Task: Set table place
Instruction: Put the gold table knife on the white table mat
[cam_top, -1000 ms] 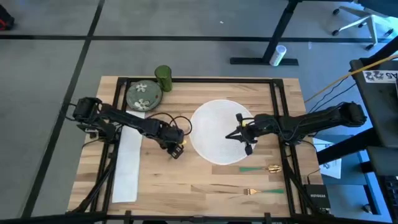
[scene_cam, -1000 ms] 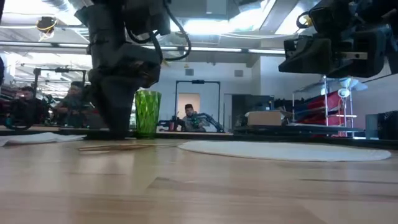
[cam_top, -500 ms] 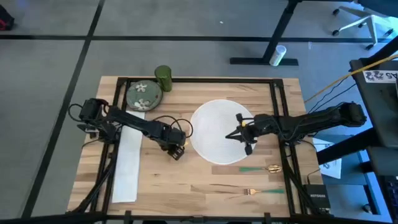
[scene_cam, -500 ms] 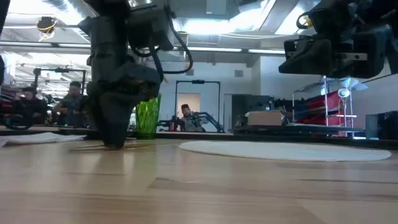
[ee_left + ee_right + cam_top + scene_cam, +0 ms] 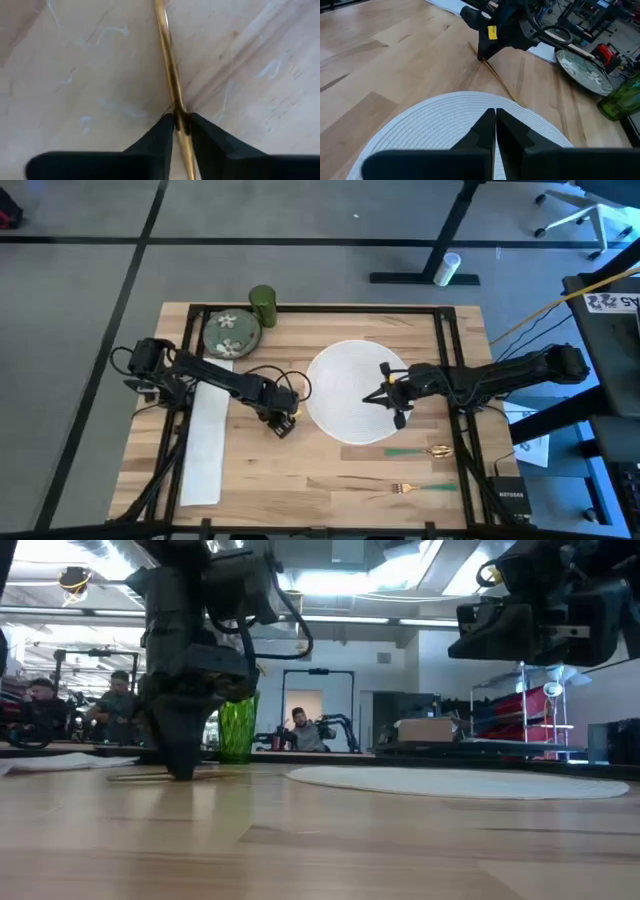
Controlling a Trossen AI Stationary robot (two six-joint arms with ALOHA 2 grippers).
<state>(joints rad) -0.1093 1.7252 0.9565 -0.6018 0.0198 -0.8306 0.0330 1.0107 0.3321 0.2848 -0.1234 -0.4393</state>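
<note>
The table (image 5: 330,470), pale glued planks with black rails, spans the high view, long axis left-right. The left gripper (image 5: 181,120) pinches a thin gold utensil (image 5: 170,70) lying on it beside the white placemat (image 5: 350,390). The right gripper (image 5: 495,116) hovers closed above the mat. Farther back: flowered plate (image 5: 231,333), green cup (image 5: 262,304).

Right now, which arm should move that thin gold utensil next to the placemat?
Left. The left gripper is already down on the table, fingers closed around the gold utensil. The right gripper hovers shut above the white placemat, holding nothing.
</note>
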